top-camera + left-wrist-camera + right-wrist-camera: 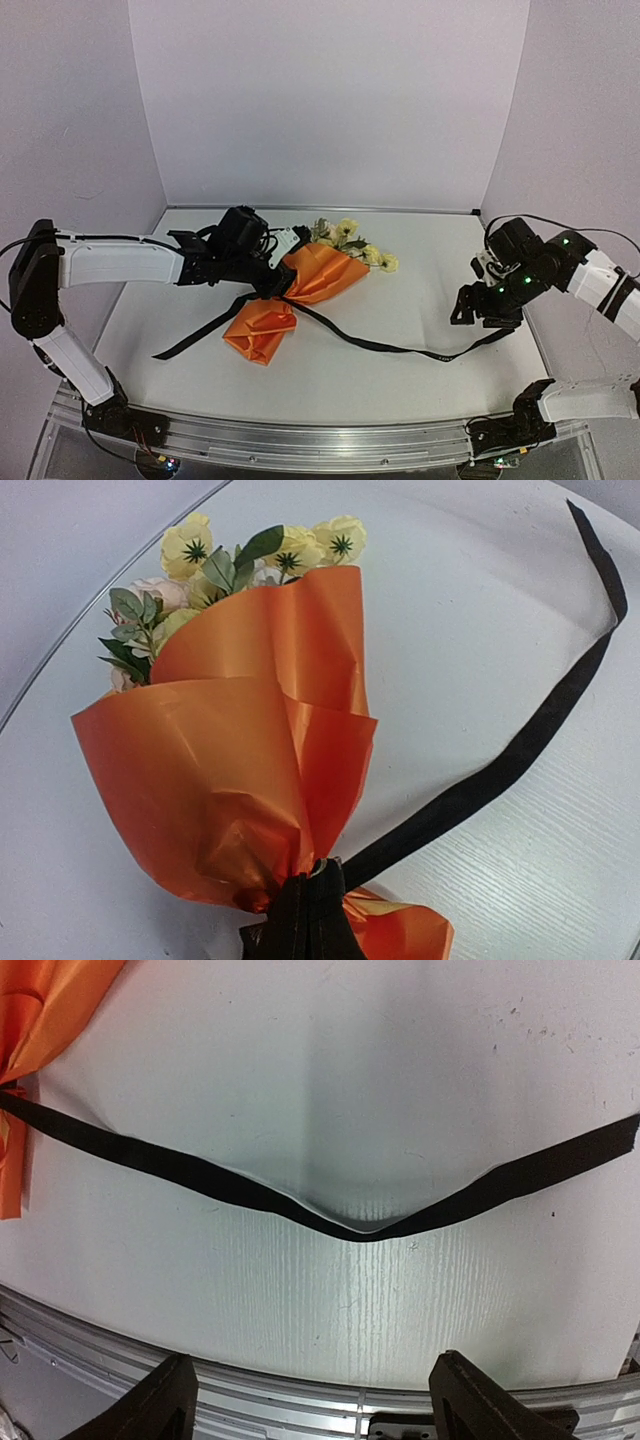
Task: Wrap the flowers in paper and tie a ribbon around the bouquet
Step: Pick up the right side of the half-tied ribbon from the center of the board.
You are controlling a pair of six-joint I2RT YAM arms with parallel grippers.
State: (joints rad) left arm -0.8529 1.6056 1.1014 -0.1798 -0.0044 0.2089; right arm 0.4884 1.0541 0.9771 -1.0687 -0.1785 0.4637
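The bouquet lies on the table as an orange paper cone. Its pale yellow flowers and green leaves show at the wide far end. The paper's narrow tail points toward the near edge. My left gripper is shut at the cone's pinched neck, on the black ribbon that leaves its tips to the right. The ribbon's other end trails left. My right gripper is open above the ribbon's right stretch, nothing between its fingers.
The metal rail of the table's near edge runs just under my right gripper. White walls close the table at the back and both sides. A corner of orange paper shows at the right wrist view's upper left.
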